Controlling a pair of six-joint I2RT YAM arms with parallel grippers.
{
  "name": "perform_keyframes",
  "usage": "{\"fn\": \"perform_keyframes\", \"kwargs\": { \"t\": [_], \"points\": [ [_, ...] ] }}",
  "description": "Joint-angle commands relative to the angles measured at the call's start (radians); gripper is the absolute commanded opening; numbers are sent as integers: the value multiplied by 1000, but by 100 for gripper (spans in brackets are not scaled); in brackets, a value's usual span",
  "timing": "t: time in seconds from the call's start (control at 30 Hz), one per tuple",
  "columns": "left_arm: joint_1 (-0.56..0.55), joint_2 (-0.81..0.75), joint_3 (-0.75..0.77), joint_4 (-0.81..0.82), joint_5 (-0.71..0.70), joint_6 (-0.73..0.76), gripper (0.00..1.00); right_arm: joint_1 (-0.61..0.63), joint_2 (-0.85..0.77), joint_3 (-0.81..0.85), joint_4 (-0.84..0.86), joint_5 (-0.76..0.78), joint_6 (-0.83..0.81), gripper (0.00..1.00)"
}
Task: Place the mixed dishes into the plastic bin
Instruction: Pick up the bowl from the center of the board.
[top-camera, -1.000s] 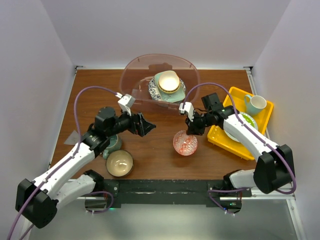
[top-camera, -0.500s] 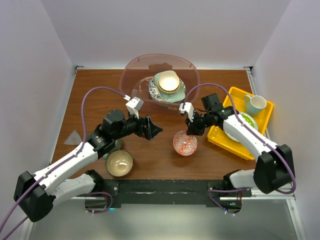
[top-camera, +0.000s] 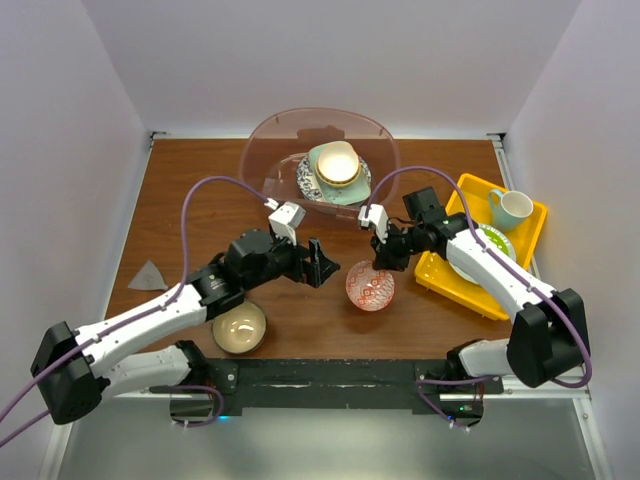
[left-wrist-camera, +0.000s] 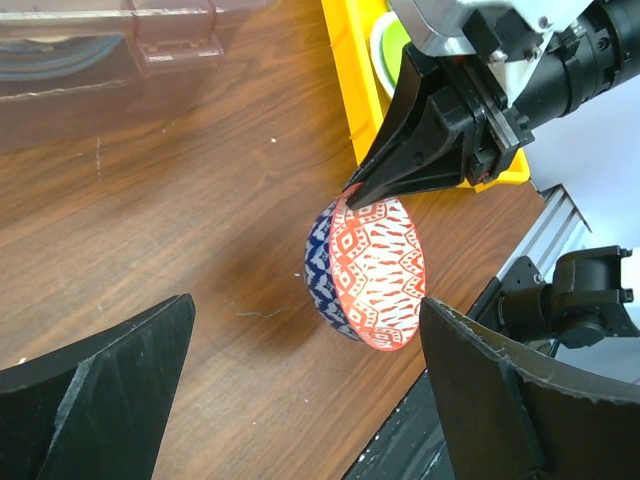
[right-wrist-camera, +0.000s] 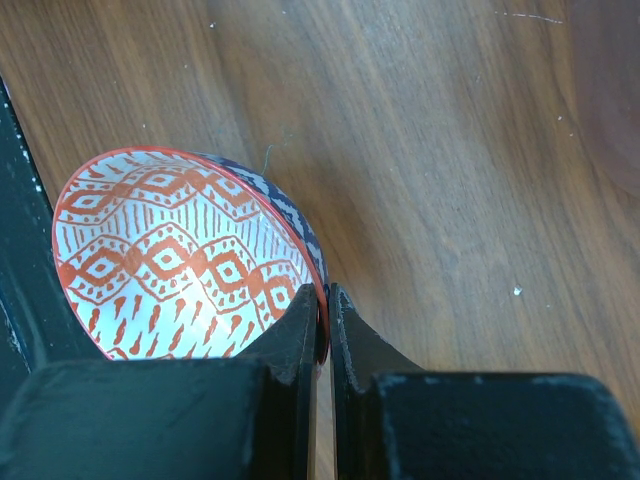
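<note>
Nearest the arm bases: 1 tan bowl (top-camera: 239, 327), upright on the counter (top-camera: 180, 200), tucked against the left forearm. Just beyond, the left fingers (left-wrist-camera: 100, 390), spread wide with nothing between them, just beside the patterned bowl (top-camera: 370, 287) on its left. 1 second ago, further left and further back over bare counter; closer with each frame since.

On the bowl's far side, the right fingers (right-wrist-camera: 290, 335), pinching its rim, 1 finger inside and 1 outside. Same grip, same spot as 1 second ago. Bowl tilted, red-and-white inside turned toward the left wrist camera, blue pattern on the outside.

Counted on the open counter: 1 bowl and 1 green mug hidden under the left arm, plus 1 grey scrap (top-camera: 150, 274) near the left edge.

To the right: 1 yellow tray (top-camera: 468, 188), carrying 1 lime-green plate (top-camera: 500, 240) partly under the right arm and 1 teal mug (top-camera: 510, 208) at the far corner.

Farthest back: 1 plastic bin (top-camera: 262, 145), against the rear edge of the counter. Inside, 3 dishes stacked: 1 blue-patterned plate (top-camera: 306, 180), 1 mint square dish (top-camera: 318, 155) on it, 1 cream bowl (top-camera: 338, 165) with a gold rim on top. Unchanged from before.
</note>
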Motion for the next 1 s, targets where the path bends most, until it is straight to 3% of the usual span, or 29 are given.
{"fn": "perform_keyframes", "kwargs": {
  "t": [0.0, 0.97],
  "points": [
    [-51, 29, 63, 19, -110, -42, 100, -7, -34, 0, 38, -20, 24, 0],
    [-242, 204, 205, -124, -416, -145, 100, -10, -32, -6, 47, -11, 30, 0]
  ]
}}
